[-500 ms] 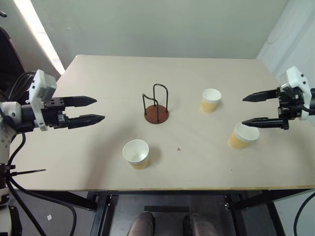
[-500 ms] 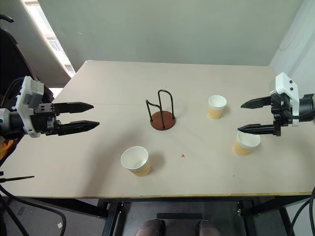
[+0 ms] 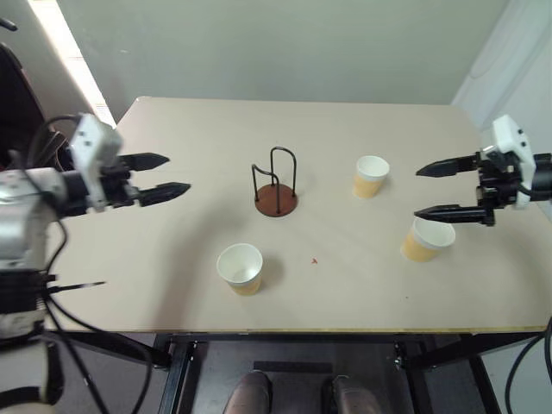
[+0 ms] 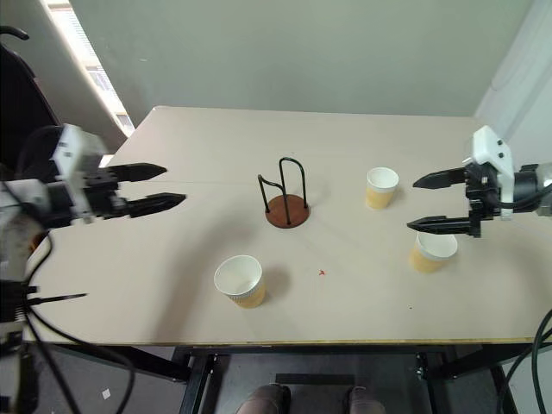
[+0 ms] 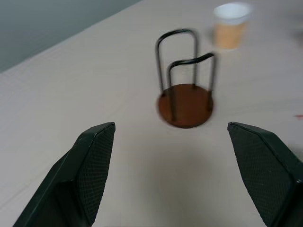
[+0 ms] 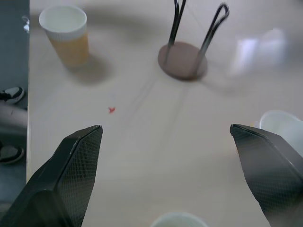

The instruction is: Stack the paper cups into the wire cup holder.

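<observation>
Both the left gripper and the right gripper hover empty with fingers spread wide. Three tan, white-rimmed paper cups stand apart on the table, one just below the right gripper, around the empty black-wire, brown-based cup holder between the grippers. Light, thin-walled and easily crushed, each cup probably suits a gentle pinch across the wall just beneath its rolled rim.

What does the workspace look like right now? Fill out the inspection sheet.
Surface: pale table, small red speck.
Job's things: three paper cups, all upright and apart: front one, far one, right one. wire cup holder holds no cup.
Clutter: nothing seen.
Grippers: left gripper and right gripper open, holding nothing.
Cables: black cables beside left arm.
Surroundings: grey wall, bright strip at left.
</observation>
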Controlling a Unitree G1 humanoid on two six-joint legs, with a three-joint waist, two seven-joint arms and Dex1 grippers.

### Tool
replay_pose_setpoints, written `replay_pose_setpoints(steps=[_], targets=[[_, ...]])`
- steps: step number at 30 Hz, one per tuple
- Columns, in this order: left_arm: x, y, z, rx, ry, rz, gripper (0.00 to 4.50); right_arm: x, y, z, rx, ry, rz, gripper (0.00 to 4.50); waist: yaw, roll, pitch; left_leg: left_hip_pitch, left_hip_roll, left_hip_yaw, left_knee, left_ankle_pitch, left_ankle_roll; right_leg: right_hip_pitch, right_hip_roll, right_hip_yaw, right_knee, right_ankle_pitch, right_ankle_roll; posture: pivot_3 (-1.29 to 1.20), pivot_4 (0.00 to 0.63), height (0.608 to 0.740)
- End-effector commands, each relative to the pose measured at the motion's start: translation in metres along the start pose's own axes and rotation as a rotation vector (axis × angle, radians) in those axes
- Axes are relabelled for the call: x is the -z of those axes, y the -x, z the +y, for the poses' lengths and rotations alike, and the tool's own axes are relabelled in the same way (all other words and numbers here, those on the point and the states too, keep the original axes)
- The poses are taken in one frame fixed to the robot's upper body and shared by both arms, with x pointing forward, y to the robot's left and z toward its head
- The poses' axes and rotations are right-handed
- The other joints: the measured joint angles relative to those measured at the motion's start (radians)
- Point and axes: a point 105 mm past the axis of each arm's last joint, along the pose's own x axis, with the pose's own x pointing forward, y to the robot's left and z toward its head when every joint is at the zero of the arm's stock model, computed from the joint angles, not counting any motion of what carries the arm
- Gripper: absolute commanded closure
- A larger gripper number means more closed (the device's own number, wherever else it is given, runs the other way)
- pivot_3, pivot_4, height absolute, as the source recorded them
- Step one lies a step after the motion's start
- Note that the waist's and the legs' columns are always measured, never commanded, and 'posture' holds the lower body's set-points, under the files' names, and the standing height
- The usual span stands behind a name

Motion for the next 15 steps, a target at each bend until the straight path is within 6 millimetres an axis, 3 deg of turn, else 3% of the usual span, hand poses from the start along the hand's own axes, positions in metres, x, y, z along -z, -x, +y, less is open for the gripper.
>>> replay_pose_setpoints(steps=[1, 5, 10, 15], targets=[[0.006, -0.025, 0.007, -0.081, -0.023, 0.005, 0.43, -0.027, -0.006, 0.000, 0.073, 0.056, -0.068, 0.00, -0.003, 0.000, 0.000, 0.000, 0.000, 0.000, 0.000, 0.000, 0.000, 0.000, 0.000, 0.000, 0.000, 0.000, 0.000, 0.00, 0.150, 0.740], [0.019, -0.058, 0.008, -0.121, -0.001, 0.016, 0.43, -0.034, -0.019, 0.011, 0.082, 0.058, -0.089, 0.00, -0.003, -0.001, 0.000, -0.002, 0.000, 0.001, 0.001, 0.000, 0.000, 0.000, 0.000, 0.000, -0.001, 0.003, 0.005, 0.00, 0.150, 0.740], [0.015, -0.091, 0.008, -0.137, 0.046, -0.027, 0.43, -0.034, -0.020, 0.021, 0.096, 0.043, -0.086, 0.00, 0.001, -0.001, 0.000, -0.004, 0.000, 0.001, 0.002, 0.002, -0.004, -0.001, 0.000, -0.001, -0.003, 0.006, 0.012, 0.00, 0.150, 0.740], [0.012, -0.126, -0.015, -0.042, 0.139, -0.056, 0.43, -0.033, -0.020, 0.026, 0.122, 0.016, -0.087, 0.00, 0.008, -0.001, 0.000, -0.007, -0.003, 0.001, 0.006, 0.002, -0.005, -0.001, 0.000, 0.000, -0.004, 0.007, 0.017, 0.00, 0.150, 0.740]])
